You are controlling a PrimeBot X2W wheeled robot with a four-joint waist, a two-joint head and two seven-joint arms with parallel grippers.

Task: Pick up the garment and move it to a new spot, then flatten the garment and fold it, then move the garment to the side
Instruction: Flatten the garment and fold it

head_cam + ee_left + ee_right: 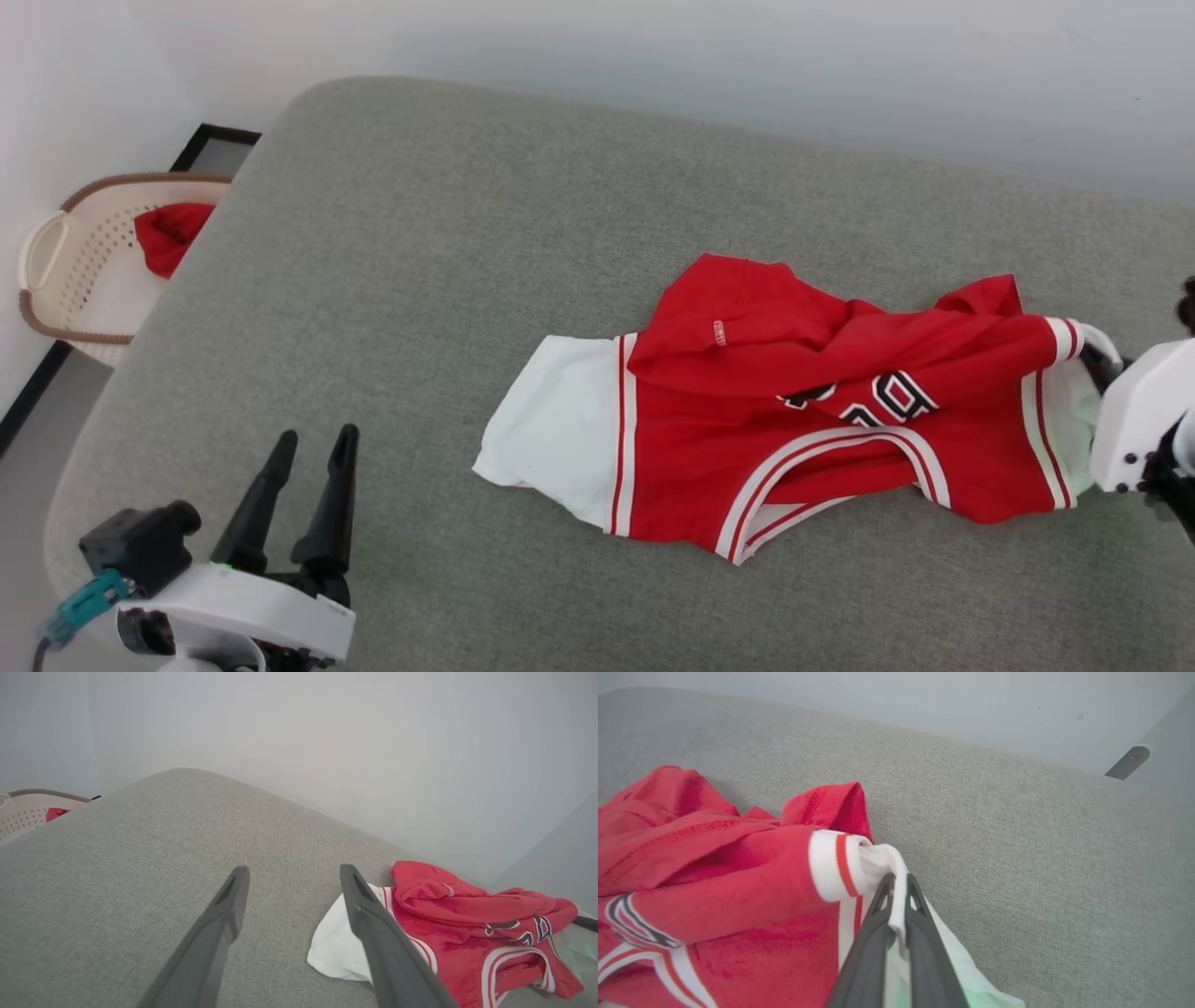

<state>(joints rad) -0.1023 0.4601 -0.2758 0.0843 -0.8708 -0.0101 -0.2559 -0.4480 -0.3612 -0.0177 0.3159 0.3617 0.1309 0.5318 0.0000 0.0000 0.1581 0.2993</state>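
The garment [747, 420], a red jersey with white sleeve panels, striped trim and a partly folded-over black number, lies crumpled on the grey cushion [448, 280]. My right gripper [1102, 366] is at its right end, shut on the white sleeve fabric; in the right wrist view the cloth [882, 863] is pinched between the two dark fingers of the gripper [897, 884]. My left gripper [316, 446] stands open at the lower left, well clear of the garment. Seen from the left wrist, the garment [467, 924] lies to the right of the open gripper [293, 873].
A pale perforated laundry basket [65, 280] holding a red cloth [170, 233] stands on the floor beyond the cushion's left edge. A white wall runs behind the cushion. Bare grey cushion stretches left of and behind the jersey.
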